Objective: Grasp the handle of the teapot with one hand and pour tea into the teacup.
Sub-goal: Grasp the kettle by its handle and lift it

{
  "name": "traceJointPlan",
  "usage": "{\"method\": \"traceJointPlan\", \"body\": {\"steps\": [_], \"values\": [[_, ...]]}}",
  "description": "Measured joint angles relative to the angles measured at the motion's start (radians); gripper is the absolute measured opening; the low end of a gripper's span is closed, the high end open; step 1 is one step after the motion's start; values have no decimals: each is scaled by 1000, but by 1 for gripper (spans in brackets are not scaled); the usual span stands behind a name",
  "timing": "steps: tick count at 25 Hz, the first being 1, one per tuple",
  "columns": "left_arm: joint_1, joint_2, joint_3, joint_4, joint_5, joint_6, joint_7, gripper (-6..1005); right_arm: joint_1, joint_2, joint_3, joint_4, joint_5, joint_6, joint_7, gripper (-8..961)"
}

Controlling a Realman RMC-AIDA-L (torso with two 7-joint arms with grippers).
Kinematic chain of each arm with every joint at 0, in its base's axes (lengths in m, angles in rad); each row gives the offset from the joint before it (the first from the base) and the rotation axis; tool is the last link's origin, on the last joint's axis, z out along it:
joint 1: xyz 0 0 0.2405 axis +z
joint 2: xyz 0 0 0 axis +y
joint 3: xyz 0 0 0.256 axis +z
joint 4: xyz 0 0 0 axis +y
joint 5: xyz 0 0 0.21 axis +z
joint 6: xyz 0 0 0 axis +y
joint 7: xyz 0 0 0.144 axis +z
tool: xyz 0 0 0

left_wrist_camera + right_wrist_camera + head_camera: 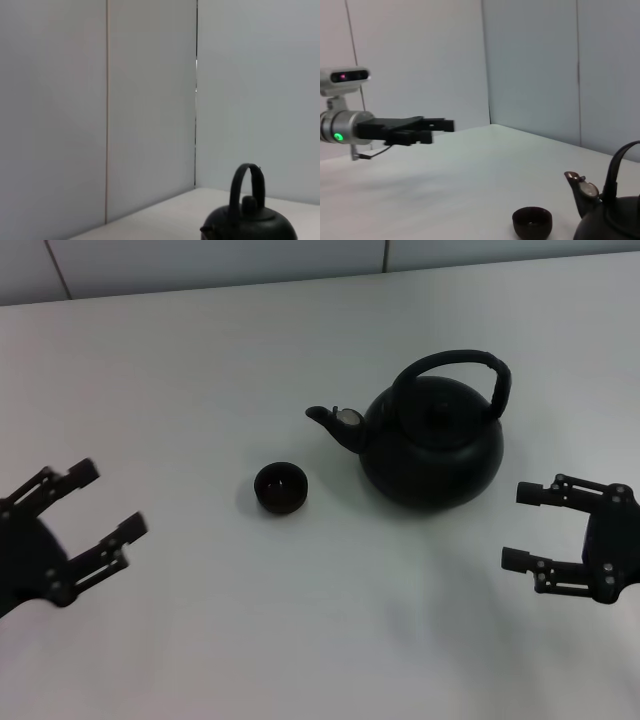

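Head view: teapot upright on the white bench, just ahead and inward of the right pincer, apart from it (fingers spread, released, holding nothing). Handle arches over the lid. Teacup beside the spout, well off the left pincer, also released.
Left wrist view: teapot ahead.
Right wrist view: teacup, teapot close; left pincer far across.
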Motion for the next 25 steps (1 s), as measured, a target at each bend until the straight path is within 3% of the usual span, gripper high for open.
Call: {"method": "traceJointPlan", "body": {"steps": [8, 10, 15, 25], "values": [[20, 26, 69, 40, 1, 41, -37, 793, 3, 0, 4, 0, 0, 1, 0, 773], [52, 45, 128, 95, 27, 27, -44, 793, 2, 0, 3, 2, 0, 3, -2, 773], [76, 71, 134, 118, 62, 0, -59, 793, -5, -1, 3, 8, 0, 11, -4, 773], [70, 61, 132, 122, 72, -9, -55, 793, -13, 4, 39, 77, 56, 14, -30, 772]]}}
